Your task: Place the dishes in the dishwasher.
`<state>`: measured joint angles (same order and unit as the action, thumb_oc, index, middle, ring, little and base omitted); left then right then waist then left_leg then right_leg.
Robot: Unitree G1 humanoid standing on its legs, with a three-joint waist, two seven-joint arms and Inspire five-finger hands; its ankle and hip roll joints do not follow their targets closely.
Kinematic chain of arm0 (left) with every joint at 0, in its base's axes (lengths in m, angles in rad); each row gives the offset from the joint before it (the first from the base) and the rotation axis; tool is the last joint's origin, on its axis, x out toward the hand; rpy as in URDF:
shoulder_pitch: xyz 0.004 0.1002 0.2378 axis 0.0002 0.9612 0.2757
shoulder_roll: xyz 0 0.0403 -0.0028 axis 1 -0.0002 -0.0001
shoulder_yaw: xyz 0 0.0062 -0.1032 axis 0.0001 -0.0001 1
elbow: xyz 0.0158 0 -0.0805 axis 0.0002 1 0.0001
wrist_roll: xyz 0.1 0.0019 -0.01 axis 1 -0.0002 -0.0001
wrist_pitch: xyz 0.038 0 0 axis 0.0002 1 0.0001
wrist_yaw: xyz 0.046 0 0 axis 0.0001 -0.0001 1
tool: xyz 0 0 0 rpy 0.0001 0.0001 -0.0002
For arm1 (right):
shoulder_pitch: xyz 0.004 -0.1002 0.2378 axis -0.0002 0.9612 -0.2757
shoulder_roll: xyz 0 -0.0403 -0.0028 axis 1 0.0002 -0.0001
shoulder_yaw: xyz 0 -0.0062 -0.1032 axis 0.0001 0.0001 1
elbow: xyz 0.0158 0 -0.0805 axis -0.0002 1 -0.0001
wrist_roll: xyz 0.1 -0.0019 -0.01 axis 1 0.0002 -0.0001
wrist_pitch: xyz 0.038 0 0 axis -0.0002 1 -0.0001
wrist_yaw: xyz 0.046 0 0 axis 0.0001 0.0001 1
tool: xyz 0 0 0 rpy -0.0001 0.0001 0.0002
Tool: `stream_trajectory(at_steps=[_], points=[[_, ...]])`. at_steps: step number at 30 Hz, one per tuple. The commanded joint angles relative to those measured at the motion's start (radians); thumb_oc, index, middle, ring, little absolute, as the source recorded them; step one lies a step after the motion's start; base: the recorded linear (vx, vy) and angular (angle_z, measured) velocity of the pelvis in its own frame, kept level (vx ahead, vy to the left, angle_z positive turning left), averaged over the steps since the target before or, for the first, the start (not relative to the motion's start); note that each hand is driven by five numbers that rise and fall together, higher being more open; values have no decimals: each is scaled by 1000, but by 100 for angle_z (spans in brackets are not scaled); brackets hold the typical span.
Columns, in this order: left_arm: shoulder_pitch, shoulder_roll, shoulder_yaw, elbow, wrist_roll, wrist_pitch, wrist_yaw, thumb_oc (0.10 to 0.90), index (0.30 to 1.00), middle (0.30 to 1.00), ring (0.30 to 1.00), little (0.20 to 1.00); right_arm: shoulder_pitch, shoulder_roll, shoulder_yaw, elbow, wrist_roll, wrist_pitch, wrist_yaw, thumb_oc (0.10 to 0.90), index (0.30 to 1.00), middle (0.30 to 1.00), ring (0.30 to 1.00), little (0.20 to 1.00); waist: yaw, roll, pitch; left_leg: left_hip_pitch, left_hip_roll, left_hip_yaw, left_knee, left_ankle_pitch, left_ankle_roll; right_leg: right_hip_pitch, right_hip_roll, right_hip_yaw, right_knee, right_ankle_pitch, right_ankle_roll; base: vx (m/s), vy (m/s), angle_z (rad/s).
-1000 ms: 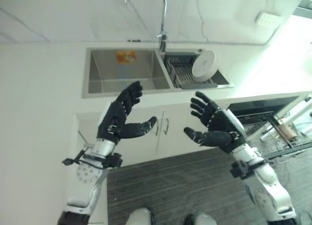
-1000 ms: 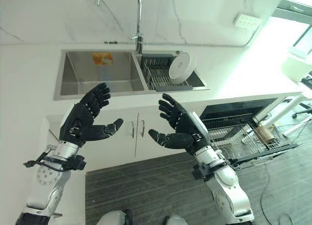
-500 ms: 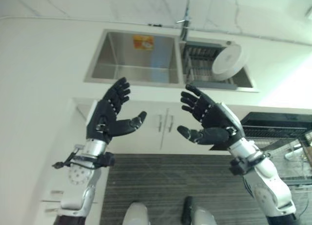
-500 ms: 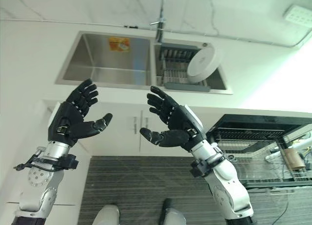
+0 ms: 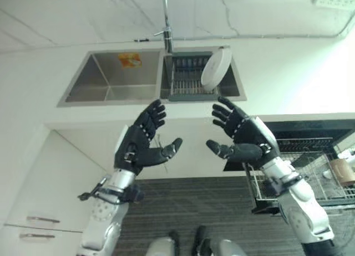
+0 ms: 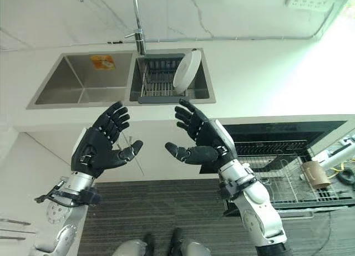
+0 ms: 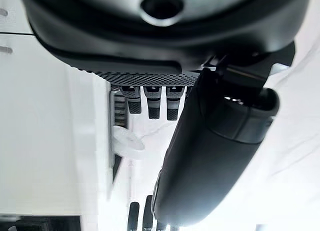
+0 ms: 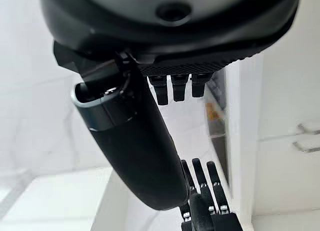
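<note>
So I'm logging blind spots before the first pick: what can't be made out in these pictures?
- Dish rack in the sink: the white plate covers its right part, so other dishes can't be ruled out.
- Dishwasher rack: the right hand and arm overlap its near left corner.
- Dishwasher interior: too dark to read.
- Left hand: open, holding nothing.

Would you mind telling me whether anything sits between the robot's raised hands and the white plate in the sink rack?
Nothing visible does. The white plate stands on edge in the drying rack in the sink's right basin. The left hand and right hand are open and empty in front of the counter edge, with only open air above the counter between them and the plate.
</note>
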<state>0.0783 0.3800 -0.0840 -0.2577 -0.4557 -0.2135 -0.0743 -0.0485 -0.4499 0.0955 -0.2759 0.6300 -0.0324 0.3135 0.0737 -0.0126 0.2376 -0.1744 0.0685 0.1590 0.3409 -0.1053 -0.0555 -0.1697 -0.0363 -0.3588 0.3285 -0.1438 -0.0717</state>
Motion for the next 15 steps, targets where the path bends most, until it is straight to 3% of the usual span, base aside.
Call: stream_trajectory(at_steps=[1,2,7,11,15], points=[[-90,31,25,-94,15,-162,22,800,900,900,900,900,-74,-16,-63,-108,28,-146,-5,800,900,900,900,900,8,-7,-91,-9,63,-16,-41,18,-34,87,-109,66,-28,-20,157,22,379,-24],[-96,41,33,-88,29,-189,36,800,900,900,900,900,-66,-30,-80,-108,47,-138,13,800,900,900,900,900,-3,-5,-101,9,50,-28,-41,-2,-28,90,-110,76,-28,-21,160,48,338,-32],[-112,46,48,-72,19,-186,10,800,900,900,900,900,-42,-14,-118,-112,47,-169,-11,800,900,900,900,900,-8,-2,-106,47,25,-51,-41,-33,-5,124,-129,85,-28,-8,173,91,222,-21],[-130,53,77,-58,27,-170,-5,800,900,900,900,900,-63,33,-126,-111,9,-219,-117,800,900,900,900,900,6,-3,-103,77,-1,-42,-41,-61,34,154,-161,82,-28,5,201,113,256,18],[-168,60,67,-59,41,-160,3,800,900,900,900,900,-76,55,-127,-110,16,-220,-152,800,900,900,900,900,11,-7,-106,78,-20,-31,-41,-75,71,190,-177,94,-28,50,213,78,291,12]])
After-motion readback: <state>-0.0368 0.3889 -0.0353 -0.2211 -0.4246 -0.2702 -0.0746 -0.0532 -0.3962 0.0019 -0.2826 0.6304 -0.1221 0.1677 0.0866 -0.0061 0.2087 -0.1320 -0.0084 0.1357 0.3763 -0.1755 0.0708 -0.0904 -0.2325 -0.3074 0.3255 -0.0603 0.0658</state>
